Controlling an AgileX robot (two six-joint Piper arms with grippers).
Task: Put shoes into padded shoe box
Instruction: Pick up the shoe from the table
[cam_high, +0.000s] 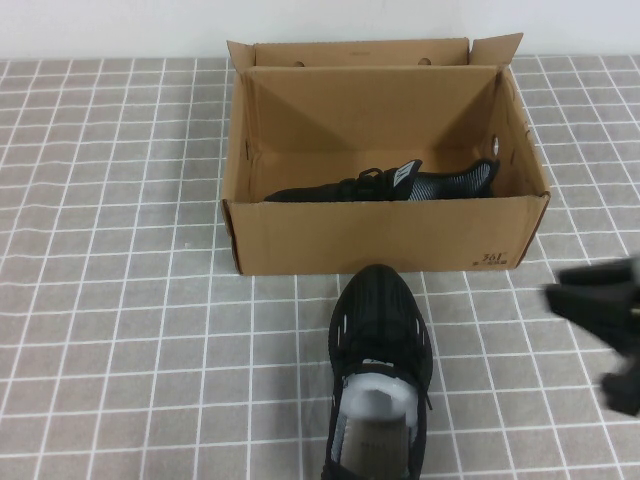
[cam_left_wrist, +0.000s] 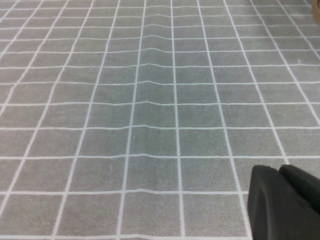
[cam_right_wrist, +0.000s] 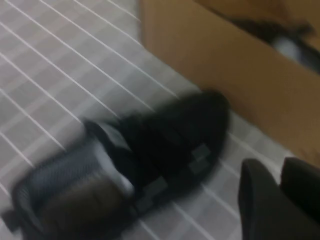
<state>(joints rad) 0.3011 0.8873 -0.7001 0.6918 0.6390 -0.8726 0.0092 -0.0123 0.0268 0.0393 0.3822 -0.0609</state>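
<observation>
Black and soft — one shoe (cam_high: 380, 375) lies on the table (cam_high: 120, 300), left of the right gripper (cam_high: 610, 320), toe touching the box (cam_high: 385, 235); its mate (cam_high: 385, 185) is inside. Light, squashy: grab the heel rim. My left jaws are closed, the right nearly closed — left gripper (cam_left_wrist: 285, 205) waits apart.

A grey cloth with a white grid (cam_high: 120, 300) covers the table, showing a faint ridge where it creases under the left wrist camera. On it stands the brown cardboard shoe box (cam_high: 380, 240), flaps upright, at the far middle. A black sneaker (cam_high: 380, 370) lies upright on the cloth, its toe just beside the box's near wall and its heel toward the robot.

The left gripper (cam_left_wrist: 285, 207) hangs over bare cloth, and the right gripper (cam_high: 605, 315) sits at the table's right edge near the box's corner.
</observation>
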